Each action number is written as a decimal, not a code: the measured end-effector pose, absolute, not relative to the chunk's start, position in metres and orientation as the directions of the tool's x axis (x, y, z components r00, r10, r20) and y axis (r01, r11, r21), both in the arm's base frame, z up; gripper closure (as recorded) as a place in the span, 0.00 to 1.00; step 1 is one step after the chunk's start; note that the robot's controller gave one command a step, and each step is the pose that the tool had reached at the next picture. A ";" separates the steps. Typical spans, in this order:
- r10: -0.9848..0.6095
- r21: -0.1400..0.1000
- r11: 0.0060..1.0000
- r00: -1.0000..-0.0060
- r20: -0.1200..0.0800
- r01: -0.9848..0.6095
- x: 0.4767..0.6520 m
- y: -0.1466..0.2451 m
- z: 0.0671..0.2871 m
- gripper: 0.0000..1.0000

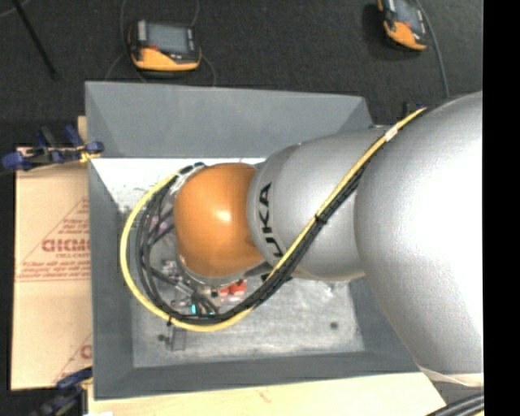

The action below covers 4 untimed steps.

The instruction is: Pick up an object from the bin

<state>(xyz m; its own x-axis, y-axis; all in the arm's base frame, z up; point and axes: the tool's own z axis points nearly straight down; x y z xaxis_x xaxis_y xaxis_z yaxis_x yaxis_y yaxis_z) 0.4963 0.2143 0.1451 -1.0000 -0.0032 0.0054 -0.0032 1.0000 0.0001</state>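
At the top left you see a small orange and black device (164,45) lying on the dark floor (284,49). A second device (404,22) of the same colours lies at the top right, partly cut by the edge. A thin cable (441,69) runs down from it. Along the bottom edge a pale worktop (244,402) shows.

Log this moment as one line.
arm: silver arm down in grey metal bin, left half | wrist: orange cover over bin floor | held thing: cannot tell
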 end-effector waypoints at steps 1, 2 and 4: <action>-0.218 -0.001 0.976 -0.976 -0.008 -0.218 0.493 0.181 0.242 0.00; -0.098 -0.002 0.995 -0.995 0.003 -0.098 0.525 0.116 0.148 0.00; -0.070 0.002 0.998 -0.998 -0.004 -0.070 0.595 0.107 0.072 1.00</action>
<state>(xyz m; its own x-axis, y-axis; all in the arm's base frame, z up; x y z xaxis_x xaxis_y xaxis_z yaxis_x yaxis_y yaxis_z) 0.5954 0.1072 0.0723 -0.9976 -0.0697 -0.0042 -0.0697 0.9976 0.0020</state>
